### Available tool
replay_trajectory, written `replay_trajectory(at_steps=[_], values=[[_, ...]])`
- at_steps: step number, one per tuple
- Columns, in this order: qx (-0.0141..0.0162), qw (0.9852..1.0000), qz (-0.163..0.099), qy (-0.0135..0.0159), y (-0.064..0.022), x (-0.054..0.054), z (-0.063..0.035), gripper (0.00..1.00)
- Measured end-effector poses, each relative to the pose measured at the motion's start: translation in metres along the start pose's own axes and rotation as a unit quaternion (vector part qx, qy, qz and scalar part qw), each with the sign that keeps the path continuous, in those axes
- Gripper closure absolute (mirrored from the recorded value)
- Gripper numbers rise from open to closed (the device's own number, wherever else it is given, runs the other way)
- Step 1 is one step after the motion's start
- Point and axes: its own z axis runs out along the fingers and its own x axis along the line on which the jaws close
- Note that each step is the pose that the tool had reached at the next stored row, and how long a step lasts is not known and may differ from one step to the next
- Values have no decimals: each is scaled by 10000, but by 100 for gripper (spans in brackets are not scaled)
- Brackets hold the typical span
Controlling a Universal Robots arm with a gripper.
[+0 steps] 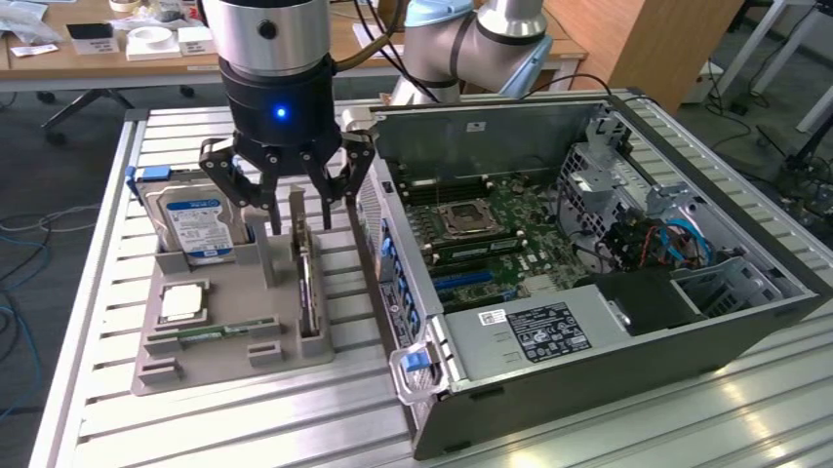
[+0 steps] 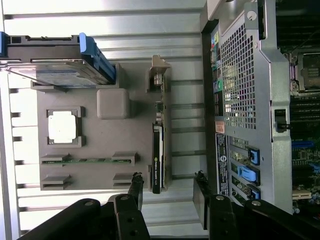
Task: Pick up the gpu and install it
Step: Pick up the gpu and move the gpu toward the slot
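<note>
A slatted metal table [image 1: 260,419] lay nearest, with a grey tray [image 1: 221,351] resting on it. In the tray's near end sat a green memory stick [image 1: 215,331] and, just behind it, a square CPU [image 1: 182,300].

Along the tray's edge on the exterior view's right, the gpu [image 1: 306,273] stood on its thin edge in a slot. Its long axis ran from near to far, beside the rear wall of an open computer case [image 1: 625,370].

Directly above the gpu's near half hung the gripper [image 1: 293,214], pointing straight down with its fingers spread wide and holding nothing. It was not touching the card. In the wrist view, the gripper [image 2: 167,180] had one fingertip on each side of the line of the gpu [image 2: 158,150] — the card sat nearer one fingertip than the other. The fingers' closing line appeared to cross the card's thin faces, not its length.

A hard drive [image 1: 195,224] stood upright at the tray's far corner. In the case, the motherboard [image 1: 482,234] lay exposed — the gpu was not yet installed.
</note>
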Motion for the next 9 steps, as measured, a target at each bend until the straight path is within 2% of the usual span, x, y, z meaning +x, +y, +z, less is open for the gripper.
replay_trajectory(at_steps=[9], values=[[0, 10000, 0, 0, -1, 0, 17, 47]])
